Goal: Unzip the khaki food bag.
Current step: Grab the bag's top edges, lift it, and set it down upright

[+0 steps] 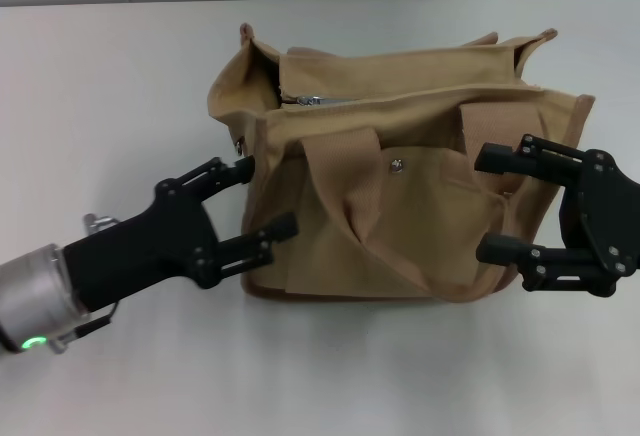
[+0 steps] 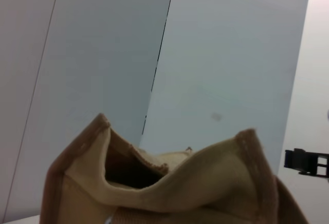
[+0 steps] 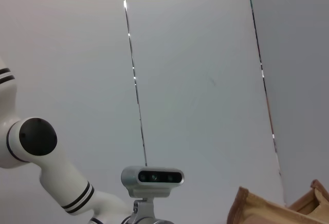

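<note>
khaki bag (image 1: 400,196) sits on the table (image 1: 120,96); left end effector (image 1: 262,199) at nine o'clock, right end effector (image 1: 495,204) at three, both spread wide, holding nothing

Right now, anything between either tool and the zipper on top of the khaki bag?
Nothing visible. The left tool sits open at one end of the khaki food bag, the right tool open at the other. The silver zipper pull lies exposed on top near the left end, and the strap handles hang down the front.
</note>
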Motion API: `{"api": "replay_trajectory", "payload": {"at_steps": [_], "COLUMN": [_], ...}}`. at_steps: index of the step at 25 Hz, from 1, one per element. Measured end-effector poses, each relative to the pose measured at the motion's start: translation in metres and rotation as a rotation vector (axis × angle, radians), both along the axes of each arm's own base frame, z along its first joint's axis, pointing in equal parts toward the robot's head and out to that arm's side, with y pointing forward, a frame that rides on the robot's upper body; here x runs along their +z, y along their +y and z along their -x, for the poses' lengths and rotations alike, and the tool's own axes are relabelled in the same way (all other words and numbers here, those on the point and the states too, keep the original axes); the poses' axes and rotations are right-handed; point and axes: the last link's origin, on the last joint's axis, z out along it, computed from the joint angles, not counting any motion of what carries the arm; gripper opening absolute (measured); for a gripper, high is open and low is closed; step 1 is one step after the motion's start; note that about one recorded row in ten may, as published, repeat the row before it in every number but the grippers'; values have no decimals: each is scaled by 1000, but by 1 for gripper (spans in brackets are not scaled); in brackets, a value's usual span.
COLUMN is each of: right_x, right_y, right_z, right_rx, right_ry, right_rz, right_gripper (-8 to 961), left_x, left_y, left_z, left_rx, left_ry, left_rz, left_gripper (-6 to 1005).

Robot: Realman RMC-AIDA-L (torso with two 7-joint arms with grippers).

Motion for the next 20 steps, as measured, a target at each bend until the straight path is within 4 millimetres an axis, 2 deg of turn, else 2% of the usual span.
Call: {"api": "replay_trajectory", "payload": {"at_steps": [1,2,8,12,20], "right_x": [0,0,-1,-1,-1], "right_y": [0,0,-1,-2,-2], "right_z": [0,0,-2,-3,-3], "right_rx": [-1,-4,-13,-16,-14], "right_ry": [-1,-2,-3,-3,-3], "right_rz": [-1,-2,-3,-4,-5], "right_gripper": [843,843,843,843,843], "left_x": [0,-18,-21,-22,-22], "left_y": [0,9,11,10,9], "left_z": [0,-7,-8,-8,-7], "left_rx": [0,11,17,9,10], "left_ry": [0,14,20,22,17], "left_rz": [0,-21,-47,-60,-80], "left_gripper": [783,776,738,420,278]}}
